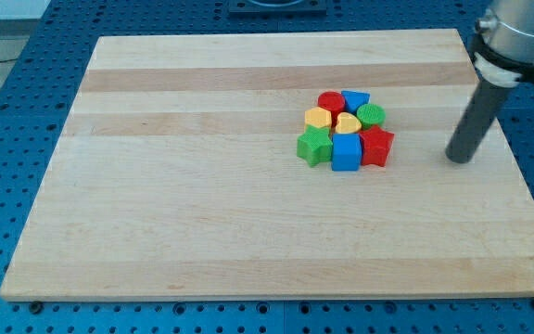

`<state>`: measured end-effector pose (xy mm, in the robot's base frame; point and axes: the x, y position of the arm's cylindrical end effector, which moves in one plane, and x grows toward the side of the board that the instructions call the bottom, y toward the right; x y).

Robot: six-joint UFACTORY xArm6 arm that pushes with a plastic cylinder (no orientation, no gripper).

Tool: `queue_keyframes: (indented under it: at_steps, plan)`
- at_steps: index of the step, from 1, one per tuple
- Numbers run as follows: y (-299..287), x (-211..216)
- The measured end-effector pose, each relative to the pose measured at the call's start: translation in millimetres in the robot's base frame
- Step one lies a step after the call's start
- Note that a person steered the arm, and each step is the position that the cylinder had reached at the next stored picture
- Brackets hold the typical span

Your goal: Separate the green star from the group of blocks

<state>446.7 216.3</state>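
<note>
The green star [313, 147] lies at the left end of the front row of a tight cluster of blocks, right of the board's middle. It touches the blue cube [345, 153] on its right and the yellow block [318, 118] above it. My tip [458, 159] stands on the board to the view's right of the cluster, well apart from it, about level with the red star [376, 147].
The cluster also holds a red round block [330, 101], a blue block [355, 99], a green round block [372, 115] and a yellow heart [347, 123]. The wooden board [202, 213] lies on a blue perforated table [7, 102].
</note>
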Motion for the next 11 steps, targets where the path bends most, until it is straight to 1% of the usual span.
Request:
queue_keyframes:
  at_steps: [3,5,8,9,10,11]
  plan:
    - [-153,-3]
    - [-229,-7]
    - [-320,-22]
    - [-292,-13]
    - [-237,-9]
    - [-197,-8]
